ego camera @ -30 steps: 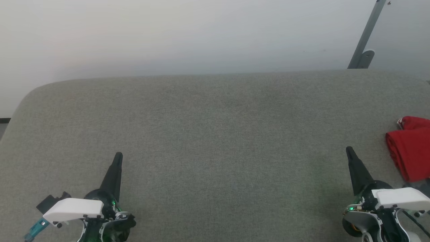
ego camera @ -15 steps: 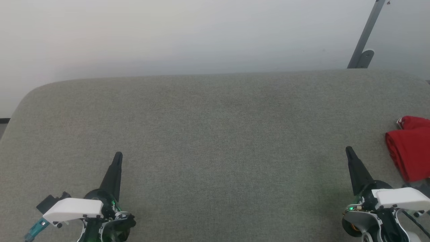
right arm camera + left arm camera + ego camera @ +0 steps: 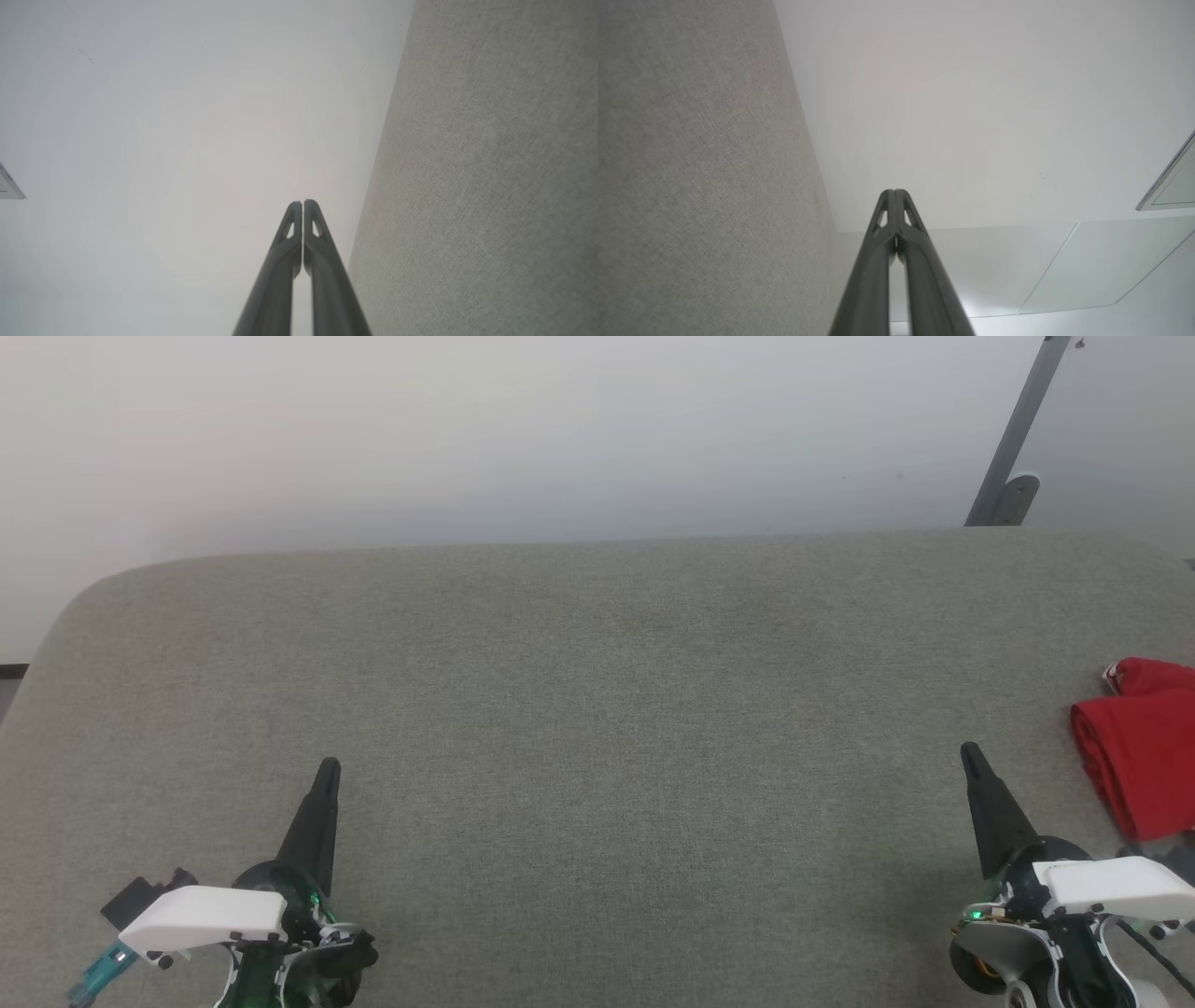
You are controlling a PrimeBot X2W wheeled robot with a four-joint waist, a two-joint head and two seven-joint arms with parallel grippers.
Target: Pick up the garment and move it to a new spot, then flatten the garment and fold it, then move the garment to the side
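Observation:
The garment (image 3: pixel 1141 751) lies as a folded red bundle at the right edge of the grey fabric surface (image 3: pixel 597 709), cut off by the frame, with a bit of white trim at its top. My right gripper (image 3: pixel 971 753) hovers just left of it, shut and empty, fingers pointing away from me. My left gripper (image 3: pixel 329 769) stands at the lower left, also shut with nothing in it. In the left wrist view the left gripper (image 3: pixel 893 192) has its fingertips pressed together, and in the right wrist view the right gripper (image 3: pixel 303 203) does too.
A pale wall (image 3: pixel 523 429) rises behind the surface's far edge. A grey metal post (image 3: pixel 1018 439) leans at the back right. The surface's left corner (image 3: pixel 84 607) is rounded, with a dark strip of floor beyond it.

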